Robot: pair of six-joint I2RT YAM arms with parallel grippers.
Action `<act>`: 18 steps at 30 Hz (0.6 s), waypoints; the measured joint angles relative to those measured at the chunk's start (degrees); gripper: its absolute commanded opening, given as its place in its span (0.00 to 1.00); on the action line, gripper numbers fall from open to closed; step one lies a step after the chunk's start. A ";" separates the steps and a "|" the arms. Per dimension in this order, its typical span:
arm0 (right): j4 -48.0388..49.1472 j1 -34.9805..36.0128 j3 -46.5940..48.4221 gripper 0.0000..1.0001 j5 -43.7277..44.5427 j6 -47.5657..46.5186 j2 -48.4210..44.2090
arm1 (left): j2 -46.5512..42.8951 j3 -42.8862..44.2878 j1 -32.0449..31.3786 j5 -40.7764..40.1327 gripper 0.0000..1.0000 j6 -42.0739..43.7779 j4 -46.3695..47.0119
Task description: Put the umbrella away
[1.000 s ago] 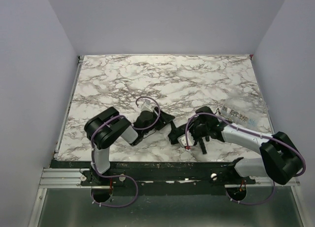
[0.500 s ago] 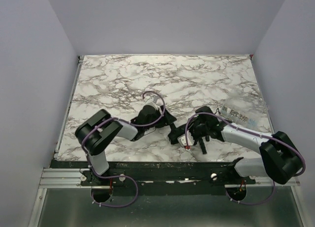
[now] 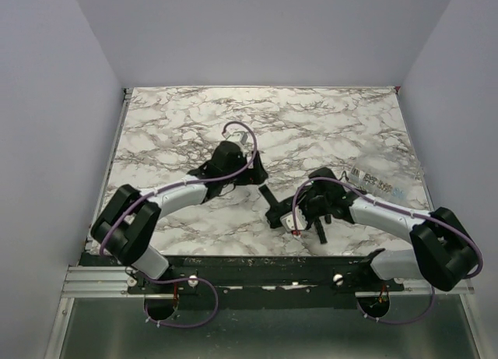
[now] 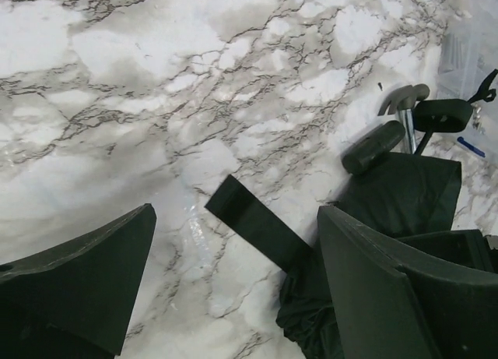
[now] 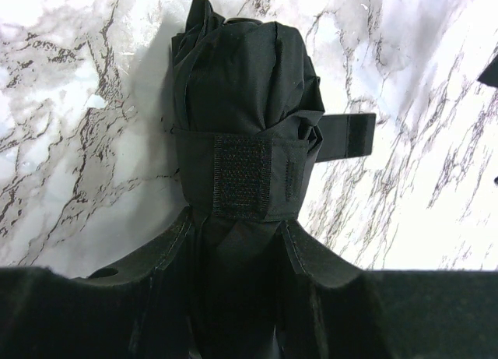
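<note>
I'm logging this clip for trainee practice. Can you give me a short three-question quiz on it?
1. True or false: the left gripper is shut on the strap.
2. Which holds the umbrella? A: left gripper. B: right gripper. C: neither.
3. In one word, is the umbrella open or folded?

Key
1. False. Its jaws stand wide open, and the strap end lies loose on the table between them.
2. B.
3. Folded, in a short bundle with the strap around it.
</note>
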 measured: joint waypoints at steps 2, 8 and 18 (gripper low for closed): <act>-0.04 0.00 0.07 0.15 -0.02 0.00 0.02 | 0.15 0.83 1.51 2.47 0.80 1.27 -1.77; -0.33 0.00 0.33 0.15 -0.02 0.02 0.26 | 5.60 5.07 2.67 7.63 0.67 4.11 -7.63; -0.42 0.00 0.42 0.15 -0.02 0.07 0.66 | 13.33 12.96 -0.02 6.60 0.56 7.02 -17.29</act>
